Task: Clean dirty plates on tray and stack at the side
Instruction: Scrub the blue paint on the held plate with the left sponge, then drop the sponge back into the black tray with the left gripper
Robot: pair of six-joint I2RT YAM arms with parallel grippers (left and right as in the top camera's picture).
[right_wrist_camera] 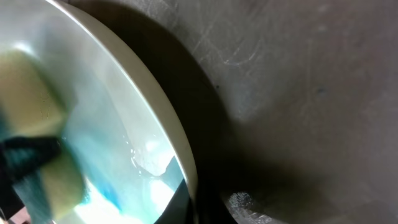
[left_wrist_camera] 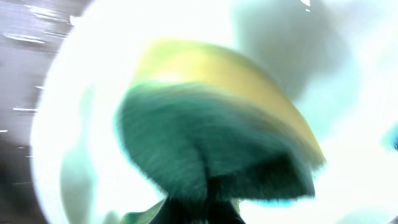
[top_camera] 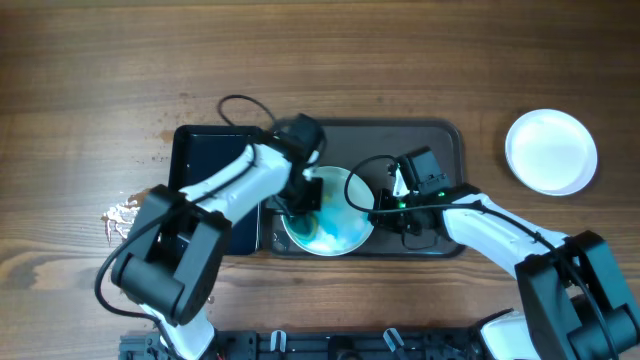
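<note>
A white plate (top_camera: 340, 235) smeared blue-green lies in the dark grey tray (top_camera: 440, 140). My left gripper (top_camera: 305, 195) is shut on a green and yellow sponge (left_wrist_camera: 205, 124) and presses it onto the plate (left_wrist_camera: 348, 74); its fingers (left_wrist_camera: 205, 208) show only as a dark blur. My right gripper (top_camera: 378, 208) is shut on the plate's right rim (right_wrist_camera: 180, 149), with its fingers (right_wrist_camera: 186, 202) either side of the edge. The sponge (right_wrist_camera: 31, 87) shows on the wet plate in the right wrist view. A clean white plate (top_camera: 550, 150) sits on the table at the right.
A glossy black basin (top_camera: 205, 160) adjoins the tray's left end. Shiny splashes of water lie on the wooden table at the left. The bare tray floor (right_wrist_camera: 311, 93) lies to the right of the held plate.
</note>
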